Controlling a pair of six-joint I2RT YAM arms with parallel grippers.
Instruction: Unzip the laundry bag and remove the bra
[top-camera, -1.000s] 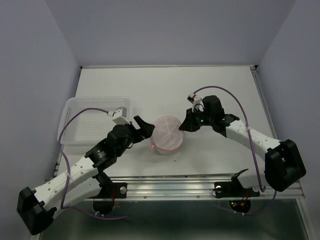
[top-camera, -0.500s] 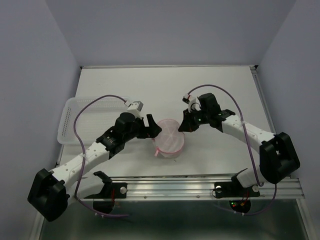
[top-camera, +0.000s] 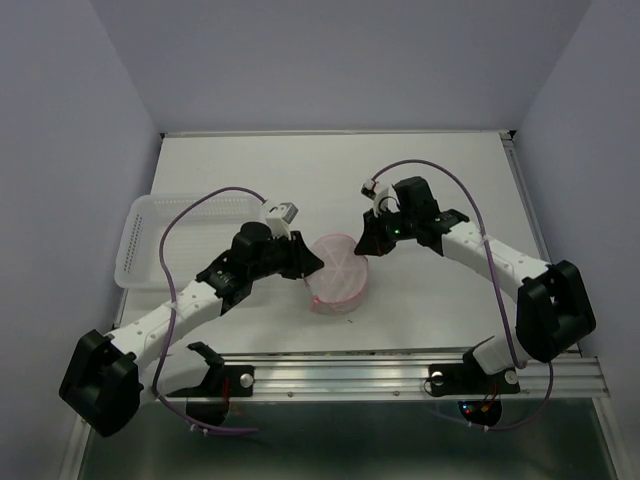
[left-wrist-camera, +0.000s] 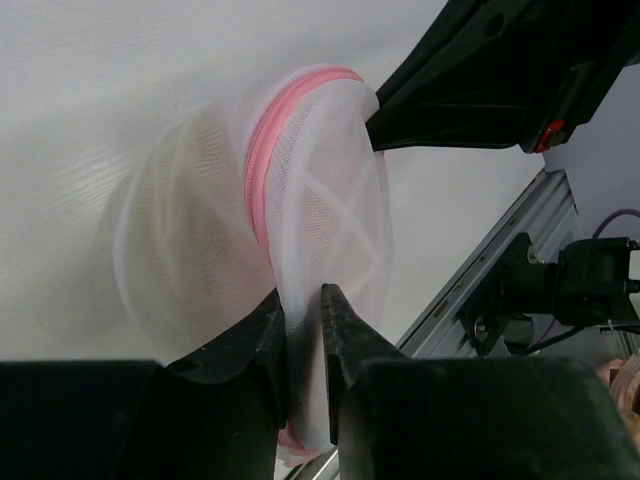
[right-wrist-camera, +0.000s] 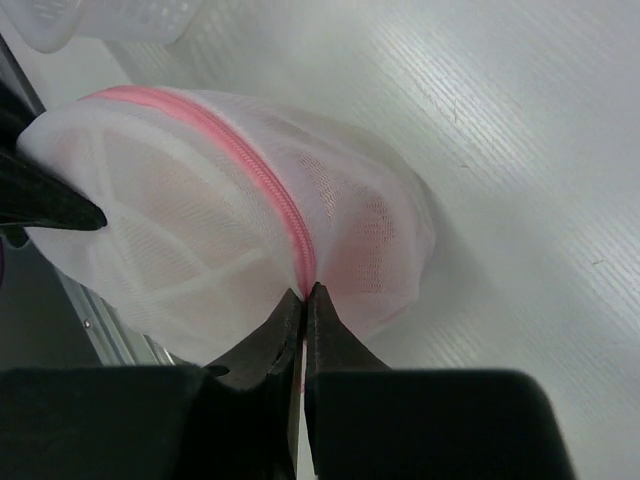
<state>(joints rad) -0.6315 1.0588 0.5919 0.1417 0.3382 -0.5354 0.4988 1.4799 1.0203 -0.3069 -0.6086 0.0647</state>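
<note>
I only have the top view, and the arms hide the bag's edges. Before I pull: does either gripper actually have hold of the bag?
Observer: Yes. The left wrist view shows the left gripper shut on a mesh fold of the bag.
Operator: And the right one?
Observer: The right gripper is shut on the pink zipper line at the bag's edge. The pull itself isn't visible.
Operator: Is the zipper open anywhere?
Observer: Not in the stretch the right wrist view shows. It runs closed right up to the gripper.
</note>
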